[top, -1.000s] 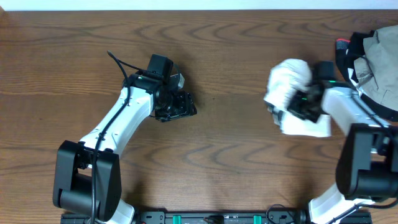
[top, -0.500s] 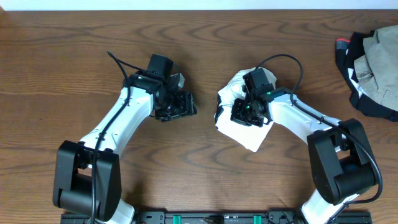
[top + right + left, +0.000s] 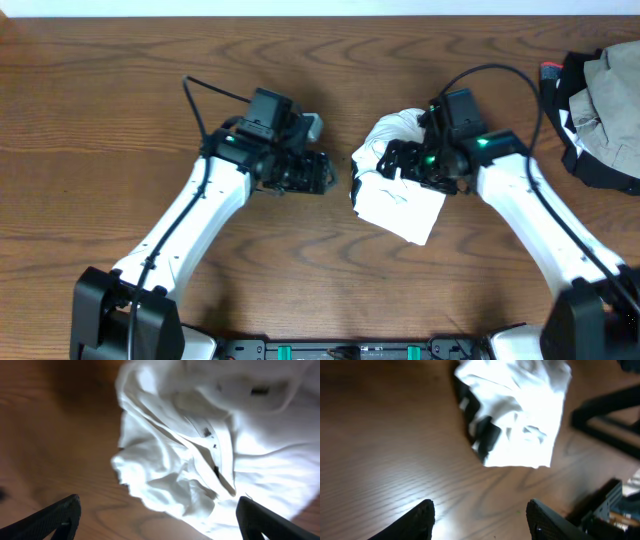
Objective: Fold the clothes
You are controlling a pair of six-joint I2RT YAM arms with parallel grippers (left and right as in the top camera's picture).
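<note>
This looks like a robotics lab: a plain wood-grain table [image 3: 100, 120] carries a left arm [image 3: 190, 215] and a right arm [image 3: 530, 215] by a black rail [image 3: 380, 350]; spare garments [image 3: 600, 100] lie piled well right of the right hand [image 3: 402, 165].

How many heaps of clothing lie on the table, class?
2. One white bundle in the middle of the table; one beige-and-dark heap at its right edge, cut off, so more may be hidden.
</note>
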